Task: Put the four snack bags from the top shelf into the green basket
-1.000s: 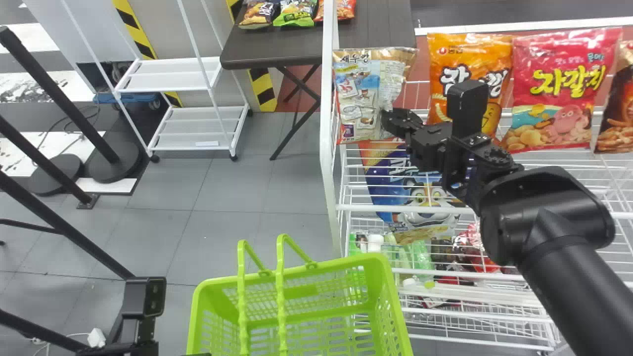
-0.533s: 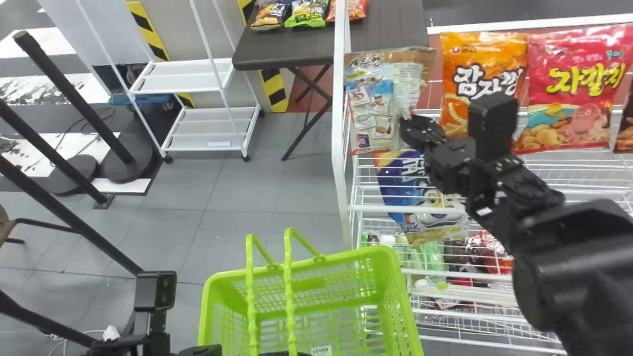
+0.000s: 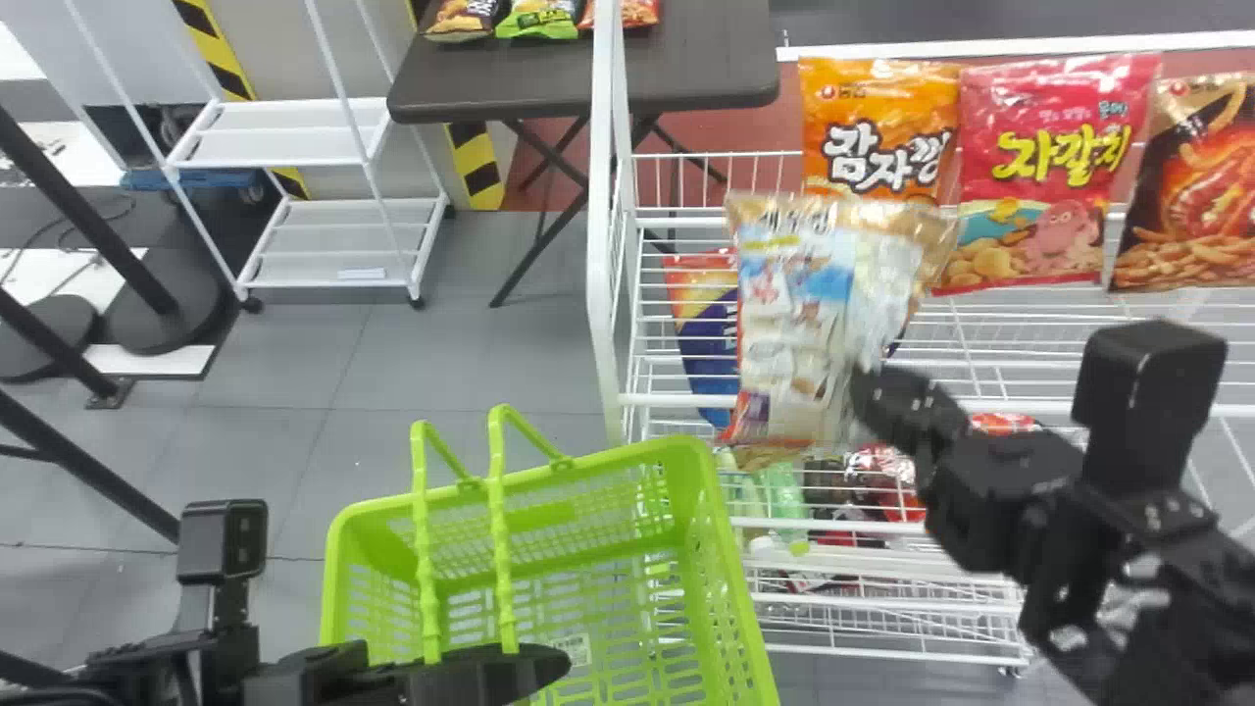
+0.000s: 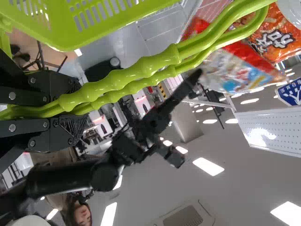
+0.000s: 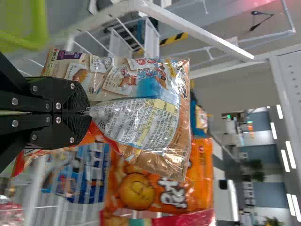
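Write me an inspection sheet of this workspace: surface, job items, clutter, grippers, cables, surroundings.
Surface: white wire rack, with bags standing along its top.
Job's things: beige snack bag held outside the green basket; orange bag, pink bag and dark bag are on the top shelf.
Clutter: a blue bag lower in the rack.
Grippers: right gripper shut on the beige snack bag; left gripper shut on the basket handles.
Cables: thin dark cable on the floor, far left; nothing seen around the grippers.
Surroundings: dark table bearing more snack bags; white cart beside it.
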